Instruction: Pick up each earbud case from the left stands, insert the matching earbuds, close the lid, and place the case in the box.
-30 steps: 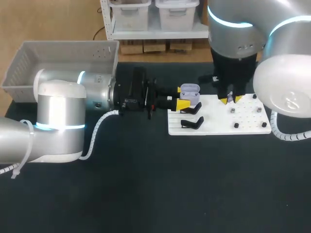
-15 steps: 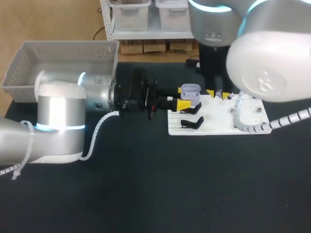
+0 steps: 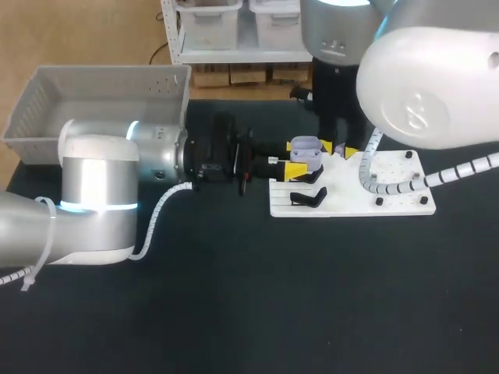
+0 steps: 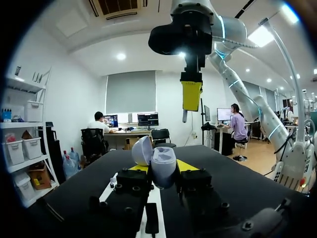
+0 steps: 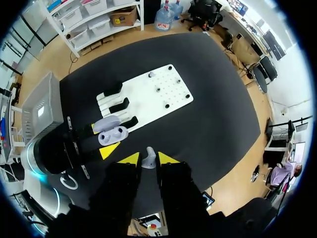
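On the bench (image 3: pixel 234 296) the board (image 3: pixel 351 200) lies right of centre, the box (image 3: pixel 101 74) at the rear left. The case (image 3: pixel 306 148) is over the board's left edge.

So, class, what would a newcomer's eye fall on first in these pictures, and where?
The open lavender earbud case, clamped in the left gripper over the white board's left edge. Close by and higher, the right gripper pinches a small earbud. A grey box sits at the table's far left corner.
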You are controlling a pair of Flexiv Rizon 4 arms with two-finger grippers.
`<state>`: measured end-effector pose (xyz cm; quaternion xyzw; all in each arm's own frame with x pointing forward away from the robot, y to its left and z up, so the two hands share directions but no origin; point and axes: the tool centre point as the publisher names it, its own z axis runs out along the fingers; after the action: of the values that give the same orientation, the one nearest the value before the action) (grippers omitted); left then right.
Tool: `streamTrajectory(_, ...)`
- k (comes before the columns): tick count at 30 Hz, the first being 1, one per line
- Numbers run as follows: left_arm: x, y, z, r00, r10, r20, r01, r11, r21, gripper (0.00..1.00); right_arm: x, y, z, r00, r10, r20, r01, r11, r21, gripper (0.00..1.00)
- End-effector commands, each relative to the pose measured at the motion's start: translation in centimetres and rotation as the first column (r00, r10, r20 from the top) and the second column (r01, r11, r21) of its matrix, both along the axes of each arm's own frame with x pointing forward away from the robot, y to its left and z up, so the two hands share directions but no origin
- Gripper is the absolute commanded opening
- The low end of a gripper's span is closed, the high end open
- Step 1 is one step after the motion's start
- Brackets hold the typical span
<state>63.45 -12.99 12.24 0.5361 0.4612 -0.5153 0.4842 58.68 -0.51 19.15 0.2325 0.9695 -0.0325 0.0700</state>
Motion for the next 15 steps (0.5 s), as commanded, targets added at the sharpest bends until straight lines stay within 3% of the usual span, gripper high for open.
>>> streamTrajectory(1, 0.02, -0.02, -0.11, 1.000, 0.005, 0.007, -0.005, 1.000, 0.002, 0.00, 0.15, 0.00, -0.39, 1.000, -0.007, 0.002, 0.007, 1.000, 0.001, 0.00)
streamTrajectory(15, 0.05, -0.10, -0.11, 1.000, 0.014, 0.011, -0.014, 1.000, 0.008, 0.00, 0.54, 0.06, -0.67, 1.000, -0.012, 0.007, 0.012, 0.999, 0.034, 0.00)
